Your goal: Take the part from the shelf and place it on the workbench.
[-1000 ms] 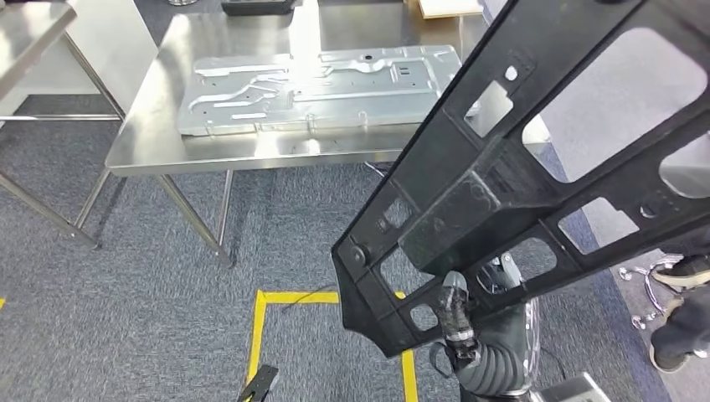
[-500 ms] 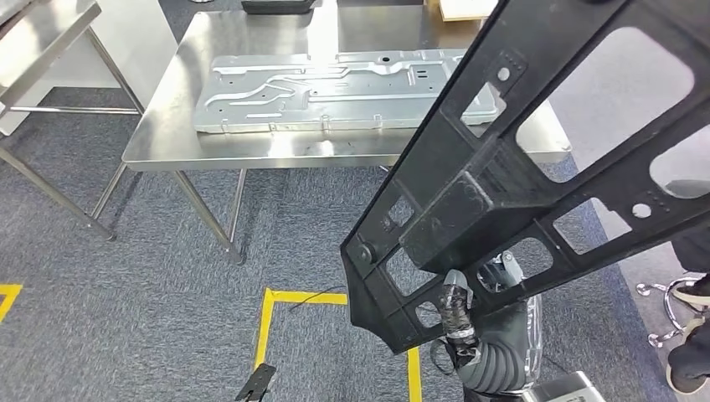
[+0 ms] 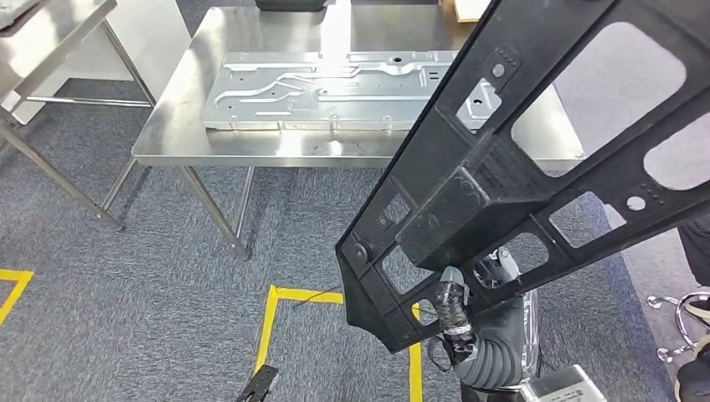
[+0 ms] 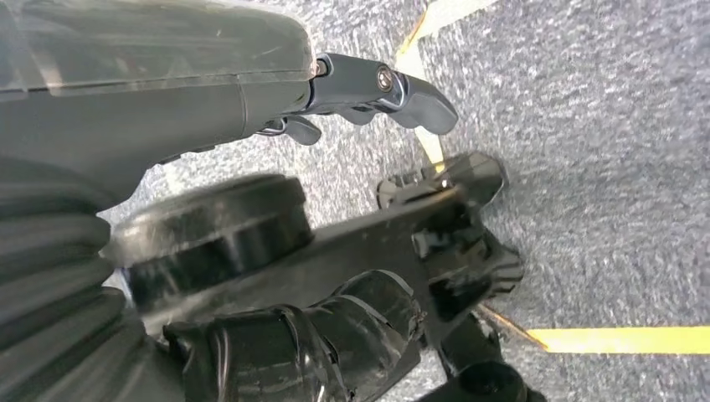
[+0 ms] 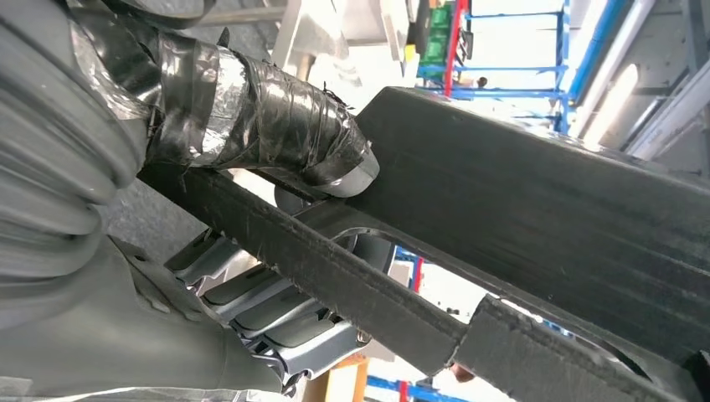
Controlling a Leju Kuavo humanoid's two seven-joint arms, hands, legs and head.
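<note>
A large black plastic frame part (image 3: 519,167) with several cut-outs slants across the right of the head view, hiding the right end of the workbench. My right hand (image 3: 456,314) grips its lower edge from below, the taped thumb (image 5: 276,126) pressed over a black bar of the frame (image 5: 536,218). The steel workbench (image 3: 167,138) stands ahead across the carpet. My left hand (image 4: 368,84) hangs over the carpet, fingers apart and holding nothing.
A stamped silver metal panel (image 3: 335,88) lies along the workbench, with a dark object (image 3: 293,4) behind it. A second steel table's legs (image 3: 50,59) stand at the left. Yellow tape lines (image 3: 268,327) mark the grey carpet. A chair base (image 3: 682,310) and a person's shoe (image 3: 695,377) are at the right.
The whole picture has shifted, so the camera has moved; the workbench now sits further right in view. The black frame stays held in my right hand.
</note>
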